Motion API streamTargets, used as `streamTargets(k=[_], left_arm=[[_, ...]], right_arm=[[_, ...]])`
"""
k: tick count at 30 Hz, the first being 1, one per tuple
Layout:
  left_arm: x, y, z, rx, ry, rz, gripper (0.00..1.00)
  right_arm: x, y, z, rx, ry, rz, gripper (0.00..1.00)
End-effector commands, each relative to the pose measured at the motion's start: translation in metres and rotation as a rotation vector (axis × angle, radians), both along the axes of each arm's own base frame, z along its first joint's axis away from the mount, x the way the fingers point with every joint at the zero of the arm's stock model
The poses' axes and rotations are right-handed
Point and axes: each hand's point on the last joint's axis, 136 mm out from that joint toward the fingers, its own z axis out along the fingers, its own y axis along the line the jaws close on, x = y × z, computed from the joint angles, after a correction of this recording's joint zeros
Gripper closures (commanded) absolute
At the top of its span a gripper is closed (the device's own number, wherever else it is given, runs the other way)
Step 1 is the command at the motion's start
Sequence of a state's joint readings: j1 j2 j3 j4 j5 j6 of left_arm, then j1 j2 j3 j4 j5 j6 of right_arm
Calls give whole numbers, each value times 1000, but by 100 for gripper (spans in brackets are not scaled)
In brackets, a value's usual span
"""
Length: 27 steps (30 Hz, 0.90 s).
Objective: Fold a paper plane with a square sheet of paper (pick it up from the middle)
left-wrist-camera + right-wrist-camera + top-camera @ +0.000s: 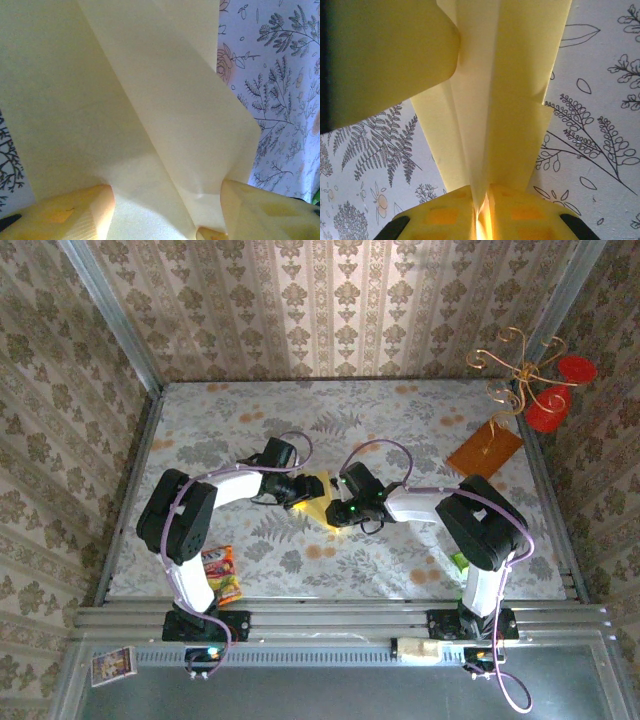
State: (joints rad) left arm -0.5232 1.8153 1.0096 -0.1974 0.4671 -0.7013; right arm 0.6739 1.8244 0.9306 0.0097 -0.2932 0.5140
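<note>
Though creased lengthwise, not yet a finished paper plane (314,492): pinched at centre crease by right gripper (481,194), flanked by spread-apart left gripper (165,202), well left of orange board (485,450); wing folds pending.

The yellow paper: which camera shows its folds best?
Right wrist view: the yellow paper runs lengthwise, layered flaps and centre fold plain. Left wrist view: broad flaps, very close. Top view: a small, distant yellow patch.
</note>
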Motion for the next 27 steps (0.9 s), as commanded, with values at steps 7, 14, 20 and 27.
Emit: streamTargets(k=[7, 14, 20, 27], left_arm=[[-6, 15, 1, 67, 2, 29, 39], [-8, 18, -11, 50, 26, 58, 41], [-7, 15, -8, 28, 17, 58, 41], [-6, 16, -7, 23, 13, 59, 42]], right_arm=[[-1, -2, 9, -35, 4, -7, 78], [-7, -12, 32, -178, -77, -14, 54], [-11, -21, 39, -303, -155, -62, 50], [-4, -16, 30, -394, -200, -74, 58]])
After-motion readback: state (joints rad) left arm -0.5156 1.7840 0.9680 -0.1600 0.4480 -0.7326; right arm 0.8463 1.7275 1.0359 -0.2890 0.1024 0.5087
